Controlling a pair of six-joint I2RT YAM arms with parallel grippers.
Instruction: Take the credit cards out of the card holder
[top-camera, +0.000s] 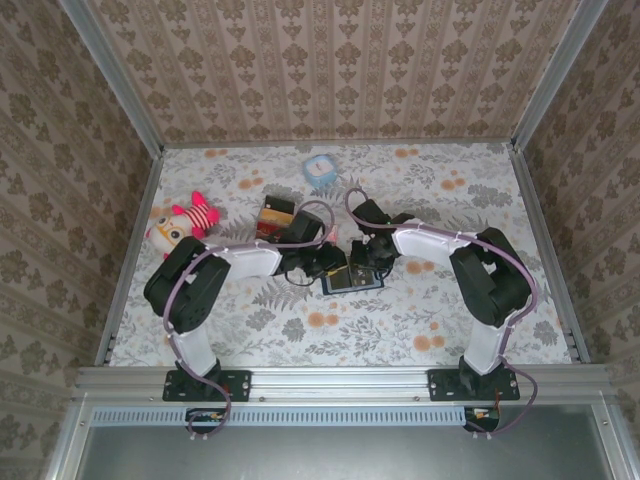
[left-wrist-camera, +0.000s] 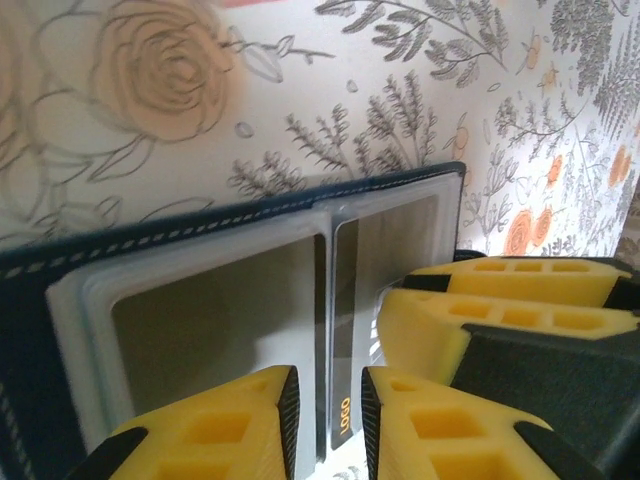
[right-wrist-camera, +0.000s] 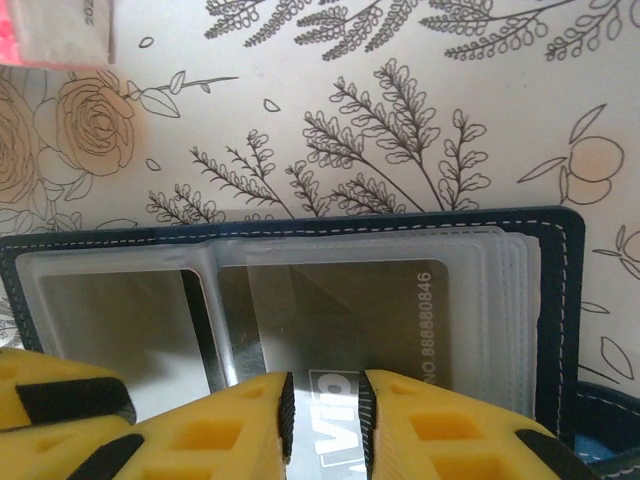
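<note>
The navy card holder (top-camera: 362, 283) lies open on the floral table, its clear sleeves facing up, with both grippers meeting over it. My left gripper (top-camera: 335, 268) (left-wrist-camera: 330, 420) has its jaws a narrow gap apart. A dark strip of a credit card (left-wrist-camera: 345, 400) printed "LOGO" shows between them by the holder's (left-wrist-camera: 200, 225) centre fold, touching neither pad. My right gripper (top-camera: 368, 262) (right-wrist-camera: 325, 420) is also slightly open. It straddles the "VIP" print of a greyish card (right-wrist-camera: 400, 310) lying flat in a sleeve of the holder (right-wrist-camera: 555, 300). The right gripper's fingers (left-wrist-camera: 480, 320) crowd in beside the left ones.
A red-and-tan box (top-camera: 276, 217) stands just behind the left gripper, and the edge (right-wrist-camera: 60, 30) of a separate pink-and-white packet shows in the right wrist view. A plush doll (top-camera: 185, 222) lies at the left. A small blue-and-white object (top-camera: 320, 170) sits at the back. Patterned walls close three sides.
</note>
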